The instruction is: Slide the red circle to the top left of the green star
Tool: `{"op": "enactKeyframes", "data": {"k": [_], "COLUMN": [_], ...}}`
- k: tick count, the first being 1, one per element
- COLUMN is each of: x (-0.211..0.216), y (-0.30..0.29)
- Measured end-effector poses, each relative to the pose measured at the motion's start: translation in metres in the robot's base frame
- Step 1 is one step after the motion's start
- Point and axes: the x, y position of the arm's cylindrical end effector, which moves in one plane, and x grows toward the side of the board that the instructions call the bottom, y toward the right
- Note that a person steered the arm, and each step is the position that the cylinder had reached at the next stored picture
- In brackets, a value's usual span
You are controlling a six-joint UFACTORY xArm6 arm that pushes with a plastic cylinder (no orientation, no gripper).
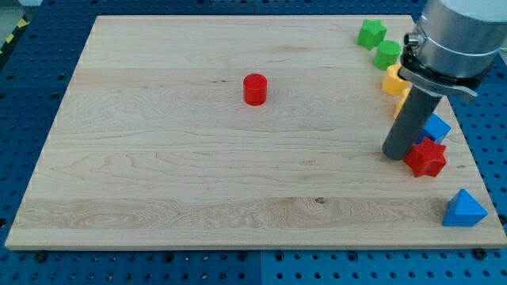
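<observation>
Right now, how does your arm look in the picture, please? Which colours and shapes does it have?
A wide silver-grey cylindrical body enters from the view's top right, ringed by a black clamp-like collar. Below it hangs a straight dark grey rod; my tip is its lower end. No jaws, cables or markings are visible.

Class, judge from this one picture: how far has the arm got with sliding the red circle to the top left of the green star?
Done: nothing visible. The red circle sits alone mid-board, far to the view's left of the green star. In hand: my tip rests beside the red star, not near the circle. Left: reaching the circle and the entire push towards the view's top right.
</observation>
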Motion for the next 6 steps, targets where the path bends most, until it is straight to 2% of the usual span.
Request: {"op": "enactKeyframes", "data": {"k": [2, 3, 5, 6], "x": [0.019, 0.017, -0.035, -0.055], "y": [0.01, -0.022, -0.16, -0.193]}}
